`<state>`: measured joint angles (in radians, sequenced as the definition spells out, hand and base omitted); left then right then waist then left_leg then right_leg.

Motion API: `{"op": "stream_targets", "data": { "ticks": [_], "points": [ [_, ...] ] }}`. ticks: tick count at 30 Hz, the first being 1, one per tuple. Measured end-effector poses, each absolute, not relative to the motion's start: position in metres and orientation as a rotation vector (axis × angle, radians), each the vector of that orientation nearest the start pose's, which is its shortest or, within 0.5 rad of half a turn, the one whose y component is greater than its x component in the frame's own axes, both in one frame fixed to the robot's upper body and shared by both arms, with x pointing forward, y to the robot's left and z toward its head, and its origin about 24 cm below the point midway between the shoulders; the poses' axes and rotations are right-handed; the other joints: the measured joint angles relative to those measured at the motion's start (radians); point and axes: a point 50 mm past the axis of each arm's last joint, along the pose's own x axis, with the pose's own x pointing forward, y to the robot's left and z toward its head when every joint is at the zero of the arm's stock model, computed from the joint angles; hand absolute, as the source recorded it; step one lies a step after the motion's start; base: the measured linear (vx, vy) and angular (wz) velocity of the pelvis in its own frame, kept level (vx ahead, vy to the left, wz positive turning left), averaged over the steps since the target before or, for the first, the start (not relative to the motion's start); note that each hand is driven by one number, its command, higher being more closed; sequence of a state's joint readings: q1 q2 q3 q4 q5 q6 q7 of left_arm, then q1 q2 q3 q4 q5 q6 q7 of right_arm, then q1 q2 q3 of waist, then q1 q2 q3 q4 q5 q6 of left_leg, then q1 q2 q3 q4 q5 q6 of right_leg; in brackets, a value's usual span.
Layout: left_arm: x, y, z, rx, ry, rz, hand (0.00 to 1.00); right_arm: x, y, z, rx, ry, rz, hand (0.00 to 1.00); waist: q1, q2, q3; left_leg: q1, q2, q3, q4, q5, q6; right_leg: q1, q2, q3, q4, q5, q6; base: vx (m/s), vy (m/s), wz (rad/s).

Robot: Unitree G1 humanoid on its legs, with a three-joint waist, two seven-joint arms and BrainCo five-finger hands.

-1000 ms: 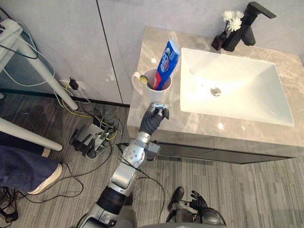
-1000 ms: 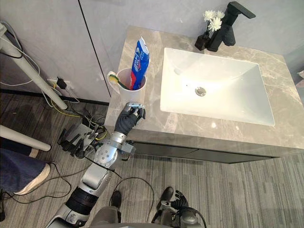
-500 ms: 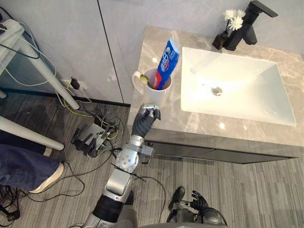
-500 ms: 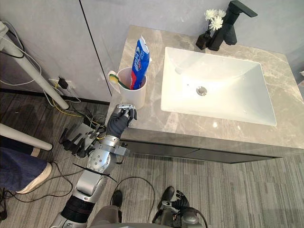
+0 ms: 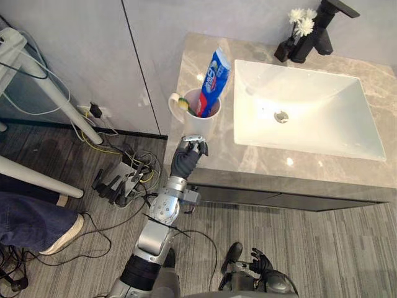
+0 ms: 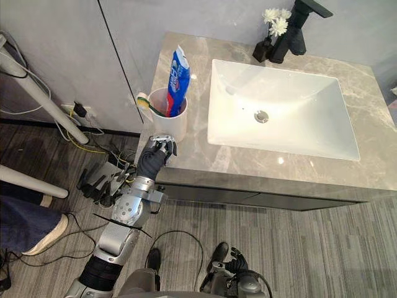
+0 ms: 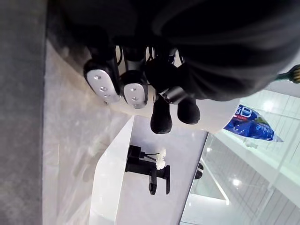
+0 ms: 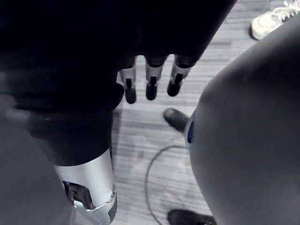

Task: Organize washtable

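Fingers [image 7: 133, 89] of your left hand [image 5: 185, 161] sit loosely curled and empty just before the white cup [image 5: 201, 124] on the counter [image 5: 260, 162], so grip its probably slick, breakable, top-heavy body low, not the toothpaste [image 5: 212, 74].

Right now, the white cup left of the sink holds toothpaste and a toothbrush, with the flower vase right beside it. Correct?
No: the flower vase stands at the back beside the black faucet, far from the white cup, as the left eye view shows. The cup, left of the sink, does hold toothpaste and a toothbrush.
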<state>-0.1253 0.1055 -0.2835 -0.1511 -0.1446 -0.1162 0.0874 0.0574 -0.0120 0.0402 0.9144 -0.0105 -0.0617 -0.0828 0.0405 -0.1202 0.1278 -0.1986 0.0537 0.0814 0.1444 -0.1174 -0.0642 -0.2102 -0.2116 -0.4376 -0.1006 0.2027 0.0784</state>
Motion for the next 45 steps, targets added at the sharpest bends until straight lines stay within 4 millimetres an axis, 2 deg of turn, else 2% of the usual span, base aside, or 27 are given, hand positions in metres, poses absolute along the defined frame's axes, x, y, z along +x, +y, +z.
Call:
{"op": "stream_targets", "data": {
  "ticks": [16,25,30,37,40,43,45],
  "points": [
    [0.266,0.102,0.111,0.005,-0.358,-0.247,1.00,0.141,-0.156,-0.140,-0.074,0.879,-0.031,0.00,-0.004,0.010,-0.003,-0.003,-0.001,0.004,-0.001,0.000,0.000,-0.007,0.001,0.007,0.000,0.001,-0.001,0.01,0.005,-0.01],
    [0.267,0.114,0.110,0.013,-0.357,-0.195,1.00,0.141,-0.155,-0.141,-0.077,0.880,-0.024,0.00,-0.009,0.015,-0.005,-0.002,-0.001,0.004,0.000,0.000,0.000,-0.007,0.001,0.008,0.000,0.002,-0.001,0.00,0.000,0.00],
    [0.268,0.134,0.111,0.011,-0.363,-0.095,1.00,0.140,-0.155,-0.141,-0.083,0.879,-0.016,0.00,-0.025,0.015,-0.005,-0.001,-0.001,0.005,0.000,-0.001,0.000,-0.007,0.001,0.009,0.000,0.002,-0.001,0.00,0.000,0.00],
    [0.267,0.168,0.110,0.008,-0.356,0.085,1.00,0.137,-0.155,-0.141,-0.076,0.883,-0.007,0.00,-0.025,0.015,-0.005,0.002,0.001,0.009,0.001,-0.004,0.000,-0.007,0.004,0.015,-0.001,0.002,-0.001,0.00,0.000,0.00],
    [0.264,0.177,0.107,0.009,-0.341,0.128,1.00,0.137,-0.155,-0.140,-0.074,0.875,-0.008,0.00,-0.025,0.014,-0.006,0.002,0.001,0.009,0.001,-0.006,0.001,-0.007,0.004,0.015,-0.001,0.002,-0.001,0.00,0.000,0.00],
    [0.258,0.179,0.090,0.014,-0.252,0.141,1.00,0.135,-0.155,-0.141,-0.072,0.879,-0.009,0.00,-0.021,0.010,-0.008,-0.001,0.001,0.022,0.003,-0.011,0.001,-0.017,0.003,0.029,0.000,0.004,0.002,0.01,0.004,-0.08],
    [0.257,0.180,0.091,0.013,-0.255,0.142,1.00,0.134,-0.156,-0.141,-0.072,0.883,-0.011,0.00,-0.022,0.010,-0.008,-0.004,0.001,0.025,0.006,-0.012,0.002,-0.021,0.002,0.032,0.000,0.005,0.003,0.03,0.015,-0.09]
  ]
}}
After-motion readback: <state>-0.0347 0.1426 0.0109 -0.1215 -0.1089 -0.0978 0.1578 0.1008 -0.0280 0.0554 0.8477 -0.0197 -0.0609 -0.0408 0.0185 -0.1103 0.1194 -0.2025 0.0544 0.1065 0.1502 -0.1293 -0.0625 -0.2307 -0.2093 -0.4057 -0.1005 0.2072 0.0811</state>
